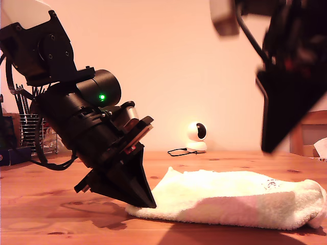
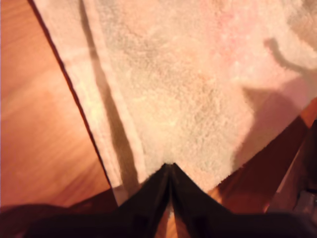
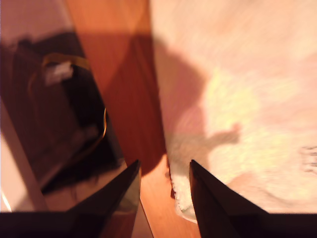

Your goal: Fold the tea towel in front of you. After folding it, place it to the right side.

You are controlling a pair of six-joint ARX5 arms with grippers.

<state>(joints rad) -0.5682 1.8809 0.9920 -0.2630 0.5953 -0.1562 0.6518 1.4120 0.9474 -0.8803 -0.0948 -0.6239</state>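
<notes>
- Exterior view: the tea towel lies on a wooden table, already doubled into a thick, rounded bundle that runs from the middle of the picture toward the exterior view's right. It is cream-white terry with a faint pink patch on its near face, and a small dark-printed label sits on top near that right end.
- My first gripper, black and steeply tilted, has its tip down on the towel's end at the exterior view's left. My second gripper hangs blurred above the towel's other end, clear of the cloth.
- A small round white camera stands on the table behind, well apart from the towel.
- First wrist view: my first gripper's jaws are pressed together at the towel's edge; a thin bit of cloth may be caught between them, but I cannot tell. Stacked hems show beside the jaws, with bare wood beyond.
- Second wrist view: my second gripper's jaws are spread, holding nothing, above the towel's edge where it meets the wood.
- Handling, as a judgement: the cloth looks light, soft and floppy, not fragile or slippery. It will sag and unfold if lifted by one layer, so the best hold is through all layers at the two ends.
</notes>
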